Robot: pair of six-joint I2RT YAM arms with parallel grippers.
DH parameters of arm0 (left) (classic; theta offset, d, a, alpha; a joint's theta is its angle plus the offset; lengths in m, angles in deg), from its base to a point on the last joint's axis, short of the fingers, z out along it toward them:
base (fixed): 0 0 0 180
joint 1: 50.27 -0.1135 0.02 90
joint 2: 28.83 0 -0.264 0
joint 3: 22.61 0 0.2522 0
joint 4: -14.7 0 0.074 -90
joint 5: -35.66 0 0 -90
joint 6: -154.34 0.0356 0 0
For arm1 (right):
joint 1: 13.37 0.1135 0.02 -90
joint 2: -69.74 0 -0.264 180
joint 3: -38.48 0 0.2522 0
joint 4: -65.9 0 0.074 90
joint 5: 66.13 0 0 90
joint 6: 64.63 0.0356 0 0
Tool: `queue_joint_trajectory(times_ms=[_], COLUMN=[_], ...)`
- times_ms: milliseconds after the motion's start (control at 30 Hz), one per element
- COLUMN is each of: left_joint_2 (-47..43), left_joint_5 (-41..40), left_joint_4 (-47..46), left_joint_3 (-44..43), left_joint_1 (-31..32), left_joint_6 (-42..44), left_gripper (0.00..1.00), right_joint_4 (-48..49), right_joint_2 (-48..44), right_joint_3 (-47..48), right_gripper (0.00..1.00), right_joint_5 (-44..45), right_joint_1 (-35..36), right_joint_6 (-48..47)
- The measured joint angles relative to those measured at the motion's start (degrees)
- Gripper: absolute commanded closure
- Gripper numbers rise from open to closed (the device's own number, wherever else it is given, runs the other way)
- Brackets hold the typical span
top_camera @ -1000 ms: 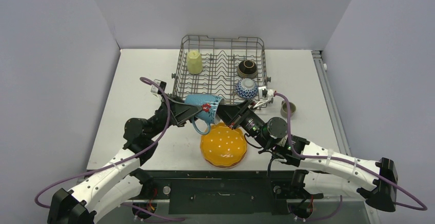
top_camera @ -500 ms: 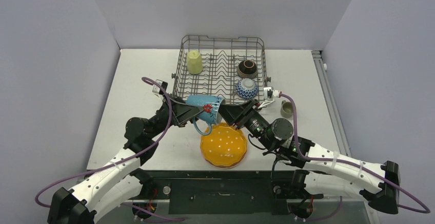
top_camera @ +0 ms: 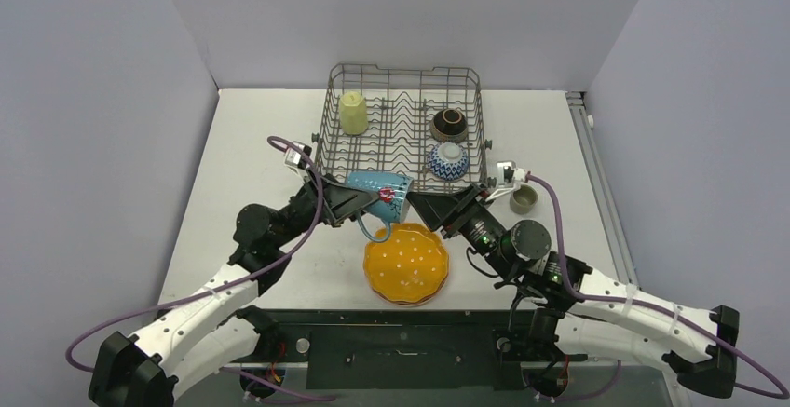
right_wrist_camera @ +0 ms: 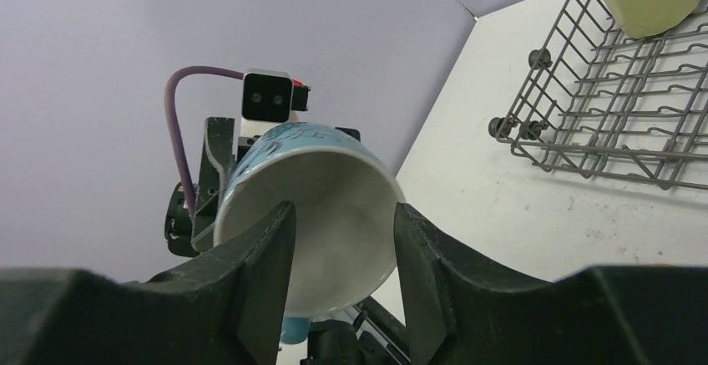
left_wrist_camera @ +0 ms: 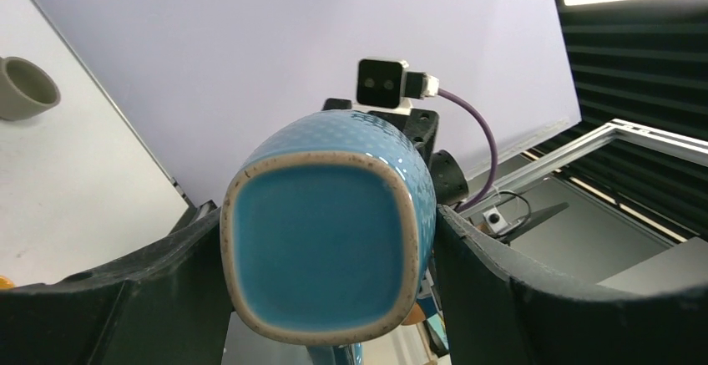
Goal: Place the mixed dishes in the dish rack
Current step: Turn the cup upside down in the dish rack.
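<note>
A blue mug [top_camera: 380,193] hangs on its side just in front of the dish rack [top_camera: 404,71], handle down. My left gripper [top_camera: 361,200] is shut on it near its base. In the left wrist view the square base [left_wrist_camera: 321,244] fills the space between my fingers [left_wrist_camera: 100,306]. My right gripper [top_camera: 424,205] stands open just off the mug's mouth [right_wrist_camera: 326,173], holding nothing. In the rack sit a pale-yellow mug [top_camera: 353,112], a dark brown bowl [top_camera: 449,124] and a blue-white bowl [top_camera: 448,159]. An orange dotted plate [top_camera: 406,263] tops a stack near the front edge. A grey mug [top_camera: 523,199] stands right of the rack.
The rack's near wall [right_wrist_camera: 584,160] and its small wheels lie just beyond the mug. The plate stack sits directly below both grippers. Purple cables loop from both wrists. Grey walls close the table on three sides.
My right gripper has opened off the blue mug's rim and drawn back to the right. My left gripper has carried the mug slightly to the right.
</note>
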State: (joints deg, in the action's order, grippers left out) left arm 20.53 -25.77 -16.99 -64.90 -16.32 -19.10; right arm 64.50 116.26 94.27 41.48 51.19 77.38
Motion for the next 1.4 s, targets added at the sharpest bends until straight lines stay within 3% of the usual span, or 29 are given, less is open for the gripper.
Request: queue_joint_trajectory(times_ms=[433, 733, 1400], left_joint_2=[5.31, 9.20, 31.93], left_joint_5=[-0.35, -2.54, -25.29], left_joint_4=[9.60, 23.19, 56.04], left_joint_3=[-3.69, -11.98, -38.82], left_joint_1=[-4.66, -9.31, -11.19], left_joint_6=[7.91, 18.82, 44.30], left_gripper=[1.00, 1.00, 1.00], right_joint_4=[-8.00, -15.54, -30.40], right_joint_2=[-12.94, -19.39, -29.22], right_joint_3=[-4.15, -5.53, -5.90], right_gripper=[0.55, 0.54, 0.51], right_joint_5=[2.60, 4.87, 10.34], right_joint_1=[0.00, 0.00, 0.00], right_joint_6=[-2.40, -5.33, -13.90])
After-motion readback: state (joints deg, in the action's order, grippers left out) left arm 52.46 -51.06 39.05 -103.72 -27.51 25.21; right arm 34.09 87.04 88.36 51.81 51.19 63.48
